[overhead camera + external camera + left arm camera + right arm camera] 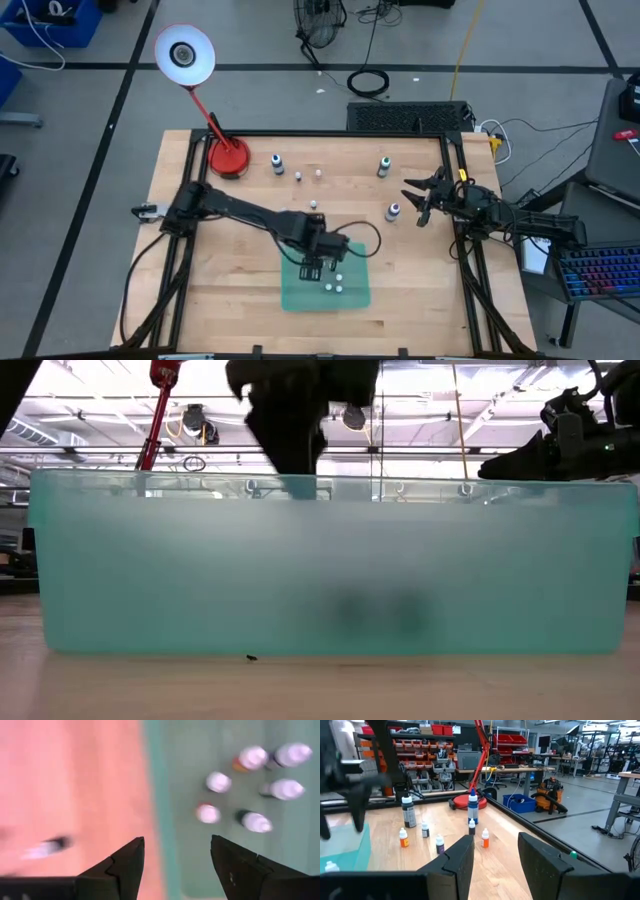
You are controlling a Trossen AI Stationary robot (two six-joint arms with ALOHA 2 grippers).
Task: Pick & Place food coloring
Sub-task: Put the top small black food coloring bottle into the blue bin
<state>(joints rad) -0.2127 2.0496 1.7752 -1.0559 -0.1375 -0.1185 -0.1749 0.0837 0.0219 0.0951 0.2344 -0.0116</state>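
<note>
Several tiny white-capped food coloring bottles (256, 821) stand on their bases inside a shallow teal tray (297, 294), near its middle. My left gripper (177, 851) hovers open above the tray's far edge, clear of the bottles; in the high view it is at the tray's far side (315, 264). More small bottles (440, 843) stand on the wood toward the table's far side (313, 205). My right gripper (492, 857) waits open near the table's right edge (418, 196), pointing left across the table.
Four taller bottles (277, 163), (383, 166), (393, 211) stand on the far half of the table. A red desk lamp (228, 156) sits at the far left corner. The tray's frosted wall (330, 560) fills the low view. Bare wood lies left of the tray.
</note>
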